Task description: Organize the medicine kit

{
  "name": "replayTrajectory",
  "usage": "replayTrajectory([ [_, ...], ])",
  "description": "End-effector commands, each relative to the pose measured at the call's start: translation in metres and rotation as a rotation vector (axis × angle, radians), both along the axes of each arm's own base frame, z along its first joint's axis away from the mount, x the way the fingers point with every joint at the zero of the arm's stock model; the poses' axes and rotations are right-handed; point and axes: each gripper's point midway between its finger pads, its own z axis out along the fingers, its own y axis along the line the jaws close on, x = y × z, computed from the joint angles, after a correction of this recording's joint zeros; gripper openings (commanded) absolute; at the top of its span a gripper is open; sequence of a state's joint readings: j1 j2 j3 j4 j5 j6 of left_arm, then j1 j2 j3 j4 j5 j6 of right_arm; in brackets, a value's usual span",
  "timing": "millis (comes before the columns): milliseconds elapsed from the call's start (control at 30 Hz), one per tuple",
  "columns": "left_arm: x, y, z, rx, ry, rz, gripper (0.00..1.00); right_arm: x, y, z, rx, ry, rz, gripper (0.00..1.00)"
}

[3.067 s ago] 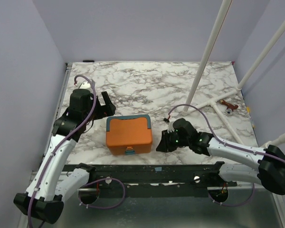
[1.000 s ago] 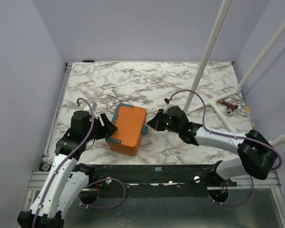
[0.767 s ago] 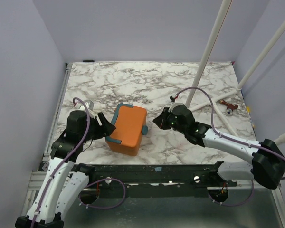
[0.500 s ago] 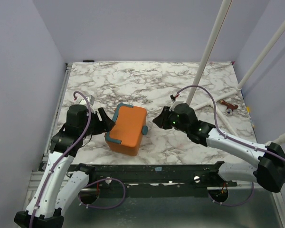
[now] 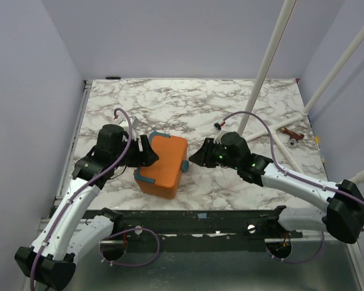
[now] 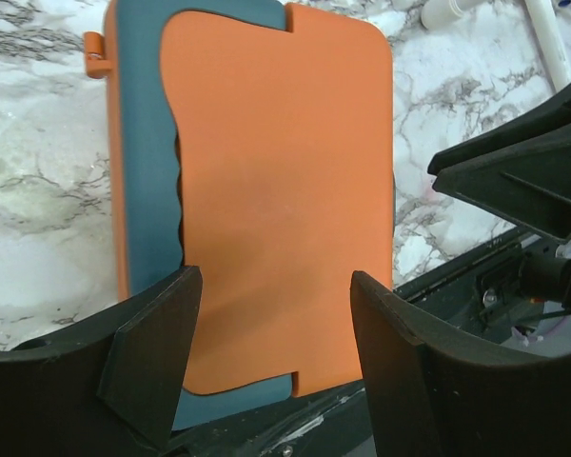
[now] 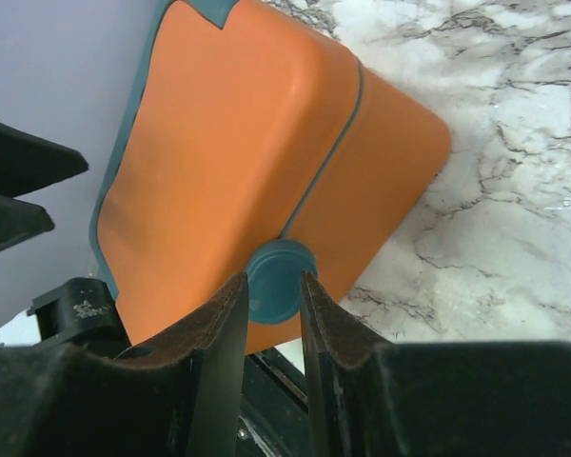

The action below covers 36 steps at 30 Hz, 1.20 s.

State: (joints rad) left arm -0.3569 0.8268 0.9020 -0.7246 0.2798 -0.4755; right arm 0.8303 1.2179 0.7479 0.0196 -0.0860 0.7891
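The medicine kit (image 5: 164, 169) is an orange box with teal trim, lid closed, lying turned at an angle near the table's front. My left gripper (image 5: 147, 151) is open over the kit's left end. In the left wrist view its fingers (image 6: 157, 347) stand wide apart above the orange lid (image 6: 276, 171), beside the teal handle strip (image 6: 143, 162). My right gripper (image 5: 196, 159) is at the kit's right side. In the right wrist view its jaws stand narrow, one on each side of the round teal latch (image 7: 280, 279), just short of it.
White pipes (image 5: 273, 130) rise and lie across the table's right part, with a small red-brown object (image 5: 291, 134) by them. A black rail (image 5: 200, 221) runs along the front edge. Lavender walls enclose the marble table (image 5: 188, 103) on three sides.
The kit, square-on three seconds ago, stands turned and has kept still over the last second. My left gripper moved right over its left end. My right gripper rose and moved toward the table's far side, to just short of the latch.
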Motion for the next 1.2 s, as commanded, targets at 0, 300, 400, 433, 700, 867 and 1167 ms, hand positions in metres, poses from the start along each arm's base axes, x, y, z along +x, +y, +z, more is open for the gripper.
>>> replayTrajectory([
  [0,-0.001,-0.017,-0.005,-0.006,-0.007,-0.082,0.65,-0.007,0.014,0.004,0.057,0.039,0.033,0.31],
  [300,-0.001,-0.024,-0.031,0.009,0.048,-0.101,0.65,-0.011,0.023,-0.008,0.062,0.069,0.043,0.26],
  [400,-0.003,-0.025,-0.038,0.014,0.058,-0.106,0.66,-0.013,0.025,-0.008,0.067,0.069,0.046,0.26],
  [433,-0.003,-0.025,-0.040,0.016,0.063,-0.105,0.66,-0.013,0.025,-0.008,0.070,0.071,0.048,0.26],
  [700,-0.004,-0.025,-0.049,0.023,0.079,-0.107,0.65,-0.015,0.029,-0.021,0.068,0.095,0.050,0.24],
  [867,-0.005,-0.025,-0.053,0.029,0.086,-0.110,0.66,-0.015,0.031,-0.027,0.073,0.106,0.046,0.23],
  [1167,-0.009,-0.029,-0.063,0.022,0.111,-0.124,0.65,-0.019,0.034,-0.042,0.127,0.150,0.038,0.23],
])
